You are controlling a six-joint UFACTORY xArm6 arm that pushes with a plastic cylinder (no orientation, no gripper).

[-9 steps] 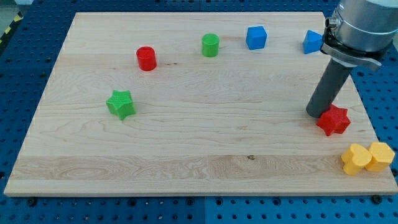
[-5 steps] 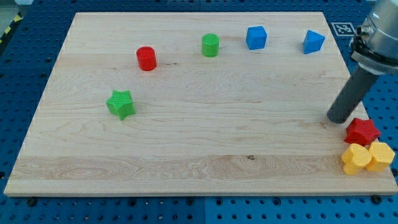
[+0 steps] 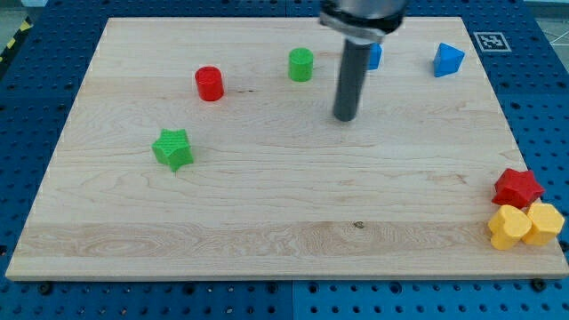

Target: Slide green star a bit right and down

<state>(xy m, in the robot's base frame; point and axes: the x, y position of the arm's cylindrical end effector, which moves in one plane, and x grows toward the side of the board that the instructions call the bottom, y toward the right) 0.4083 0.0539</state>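
Observation:
The green star (image 3: 172,148) lies on the wooden board (image 3: 267,196) at the view's left, a little below the middle. My tip (image 3: 344,117) rests on the board near the middle top, far to the right of the green star and well apart from it. The rod rises from the tip toward the view's top and partly hides the blue cube (image 3: 374,56).
A red cylinder (image 3: 209,84) and a green cylinder (image 3: 301,65) stand near the top. A blue triangular block (image 3: 448,60) sits at the top right. A red star (image 3: 517,188) touches two yellow blocks (image 3: 524,225) at the bottom right corner.
The rod has swept from the right edge to the middle top of the board. The red star, pushed earlier to the bottom right, now rests against the yellow blocks.

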